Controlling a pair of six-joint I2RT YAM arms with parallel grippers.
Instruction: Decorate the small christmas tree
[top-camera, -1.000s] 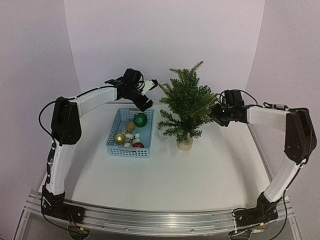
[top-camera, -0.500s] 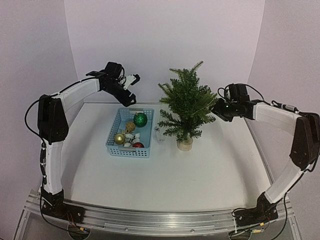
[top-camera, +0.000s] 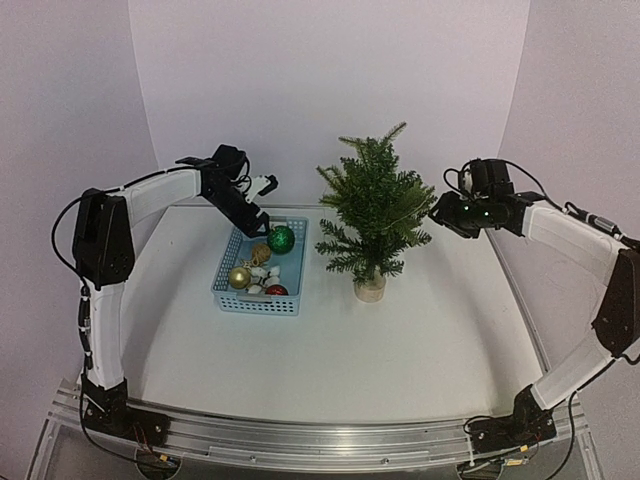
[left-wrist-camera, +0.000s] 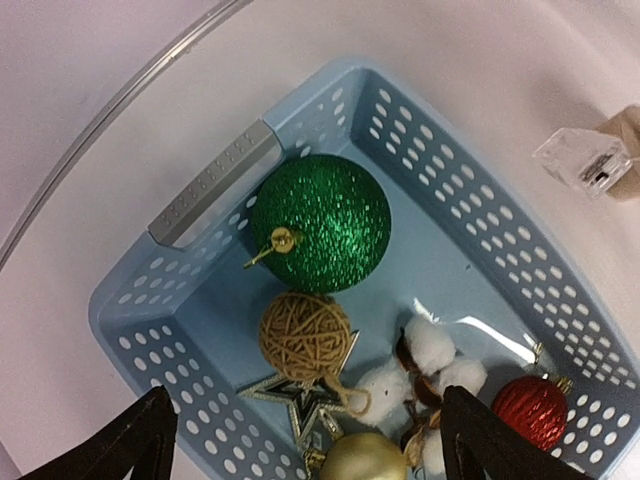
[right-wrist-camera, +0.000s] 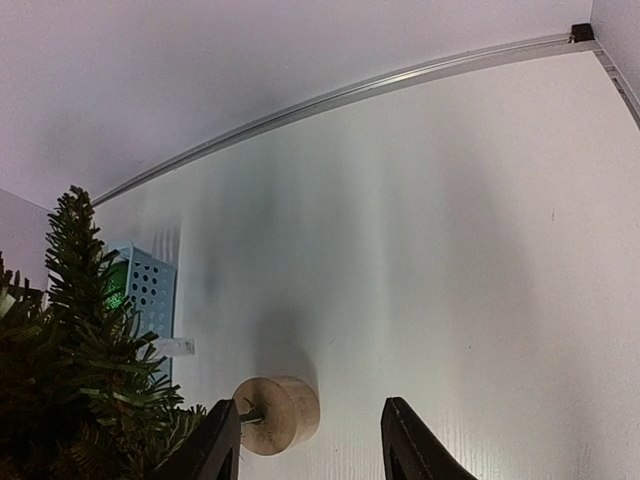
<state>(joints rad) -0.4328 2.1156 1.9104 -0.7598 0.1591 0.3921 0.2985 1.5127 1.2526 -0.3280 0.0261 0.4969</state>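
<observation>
green tree (right-wrist-camera: 80, 350) cropped, btm-left

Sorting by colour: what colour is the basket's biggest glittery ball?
The ball is green, clearest in left wrist view.

table (top-camera: 400, 340): carries the basket and the tree
basket (top-camera: 256, 304): at 9 o'clock of the tree, near it, not touching
small christmas tree (top-camera: 372, 205): upright on its base (top-camera: 370, 289)
clear box (left-wrist-camera: 585, 160): on the table between basket and base (shown by the left wrist view)
large ball (top-camera: 280, 238): in the basket, 12 o'clock end
twine ball (top-camera: 261, 252): at 7 o'clock of the large ball, touching
cotton pieces (top-camera: 266, 275): mid-basket
smooth ball (top-camera: 239, 277): 8 o'clock side
ribbed ball (top-camera: 276, 290): 5 o'clock corner
left gripper (top-camera: 257, 220): over the basket's 12 o'clock rim
right gripper (top-camera: 440, 213): at 3 o'clock of the tree, apart
</observation>
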